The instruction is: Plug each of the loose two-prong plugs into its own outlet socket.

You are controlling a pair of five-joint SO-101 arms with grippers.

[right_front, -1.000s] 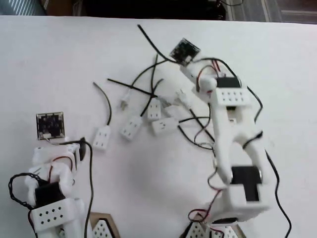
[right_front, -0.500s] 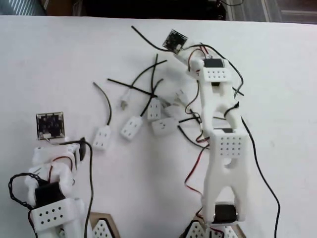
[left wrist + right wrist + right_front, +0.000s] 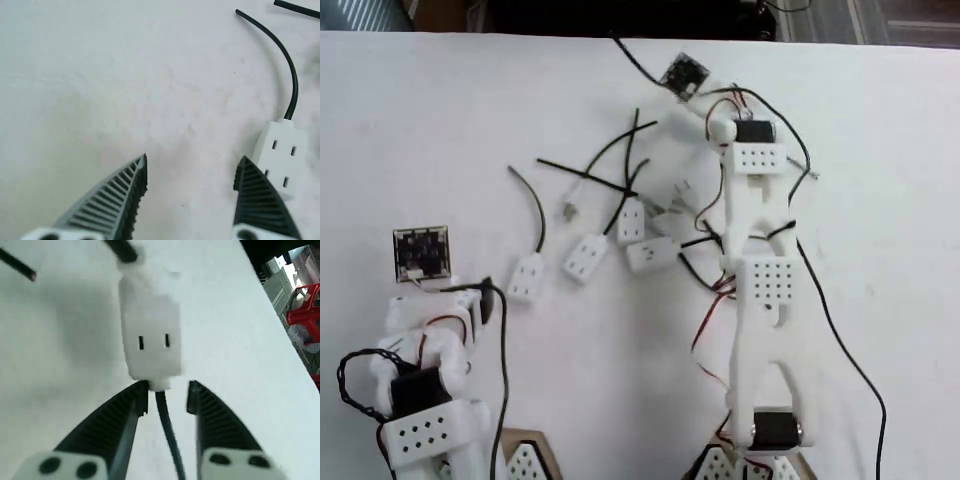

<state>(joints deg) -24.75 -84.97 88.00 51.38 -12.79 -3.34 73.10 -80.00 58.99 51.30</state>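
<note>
My right gripper [image 3: 167, 391] is near the table's far edge, and a thin black cord [image 3: 165, 420] runs between its fingers. At the cord's end, just ahead of the fingertips, a white two-slot socket block [image 3: 150, 342] hangs above its shadow. My right arm [image 3: 757, 160] reaches far over the cable pile. Near the left front, my left gripper [image 3: 194, 161] stands open over bare table, with a white outlet socket [image 3: 280, 152] beside one finger. Three more sockets [image 3: 585, 257] [image 3: 632, 220] [image 3: 652, 252] lie mid-table. A loose two-prong plug [image 3: 570, 208] lies to their left.
Black cords [image 3: 590, 180] cross each other in the middle of the table. Red and black arm wiring [image 3: 710, 310] hangs beside my right arm. The table's far edge [image 3: 520, 33] runs just behind the right gripper.
My right arm has stretched farther toward the far edge, carrying the cord and socket along. The cord's free end swung right. The left arm has not moved.
</note>
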